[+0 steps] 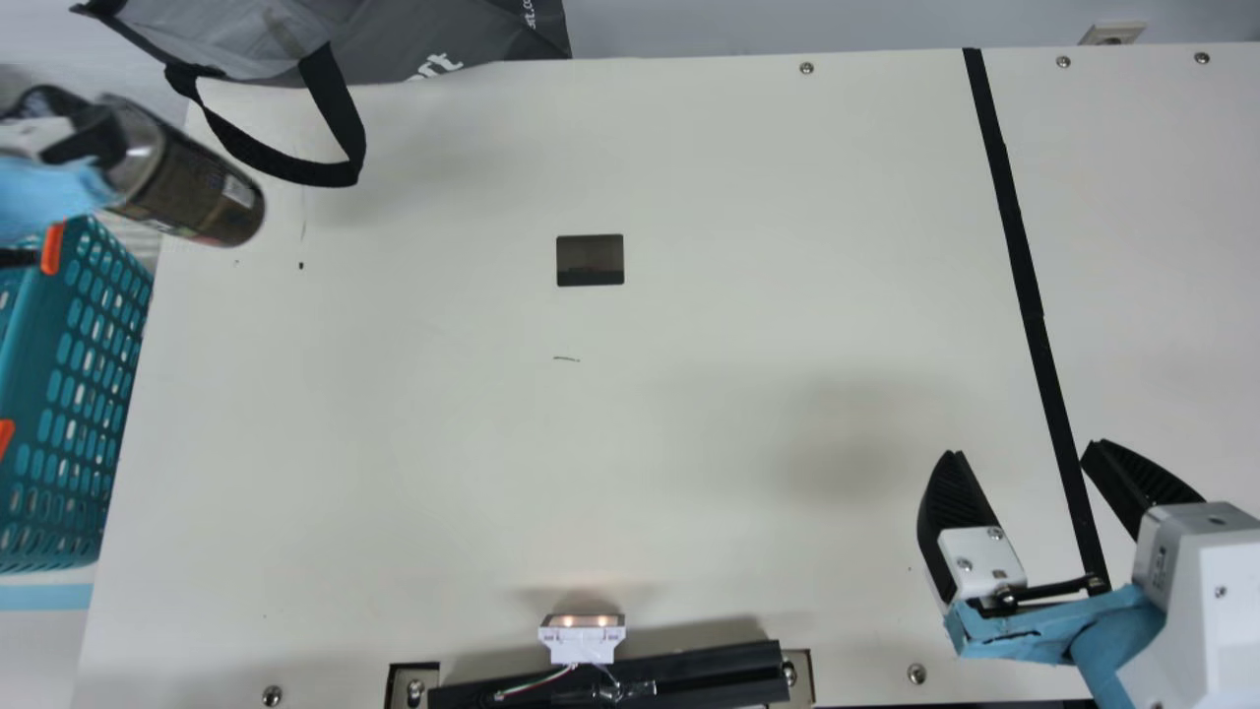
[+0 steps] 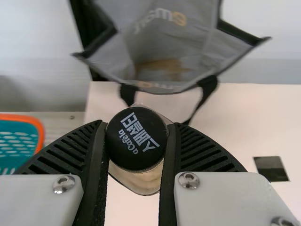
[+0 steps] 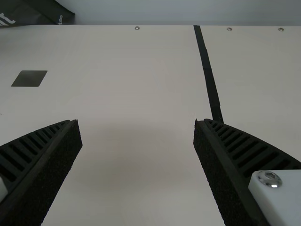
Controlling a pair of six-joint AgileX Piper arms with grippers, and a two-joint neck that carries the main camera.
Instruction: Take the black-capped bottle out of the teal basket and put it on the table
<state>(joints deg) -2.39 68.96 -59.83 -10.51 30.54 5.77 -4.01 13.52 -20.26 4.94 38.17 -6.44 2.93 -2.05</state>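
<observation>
Main view: The black-capped bottle (image 1: 197,187) was out of the teal basket (image 1: 74,394), at the table's left edge and just beyond the basket's far end. The left gripper (image 1: 106,140) had it by the cap end. Its long axis slanted across the view, base towards the middle of the table (image 1: 492,443); how much of that was true tilt could not be told. The bottle appeared raised, leaving what was likely a short shift inward and a lowering, base first. The right gripper (image 1: 1024,450), well apart near the opposite corner, stood wide open and was the nearer of the two.

Left wrist view: The fingers were clamped on the bottle, one on each side of the black cap (image 2: 136,139), with the body extending away beneath it, beside the grey bag (image 2: 164,52).

Right wrist view: The fingers stood far apart with nothing between them.
</observation>
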